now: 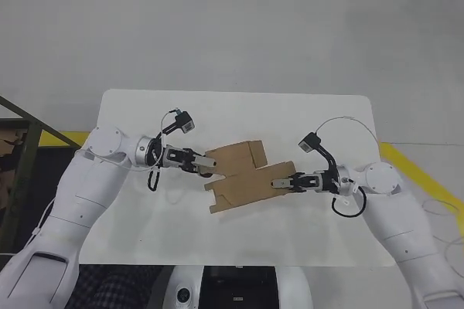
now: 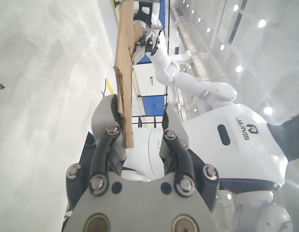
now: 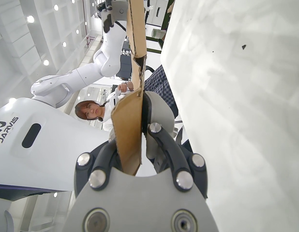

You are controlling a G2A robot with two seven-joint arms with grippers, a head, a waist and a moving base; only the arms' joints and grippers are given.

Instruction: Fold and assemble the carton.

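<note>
Two pincers meet at one brown carton [image 1: 247, 185]. The right pincer [image 1: 277, 184] is clenched on the end of the carton that points to the right edge of the surface [image 1: 139, 232]. In the right wrist view one grey finger [image 3: 155, 114] presses on the cardboard. A bent flap hides the other finger.

The left pincer [image 1: 210, 163] is released, with its two fingers partly open. The other end of the carton pokes in between them. That end touches one finger [image 2: 103, 114]. It is apart from the other finger [image 2: 172, 124].

The carton is flat and not yet shaped into a box. From the top it looks like two joined panels set like a step. One panel is closer to the far edge. The longer one is closer to the near edge and slants a little. In the wrist views the cardboard edge looks rough and torn.

The carton is over the middle of the white surface, well away from every corner. It does not lie on the surface. Both wrist views show a gap between the cardboard and the white top.

A tiny dark speck [image 3: 243, 47] lies on the surface, apart from the carton.
</note>
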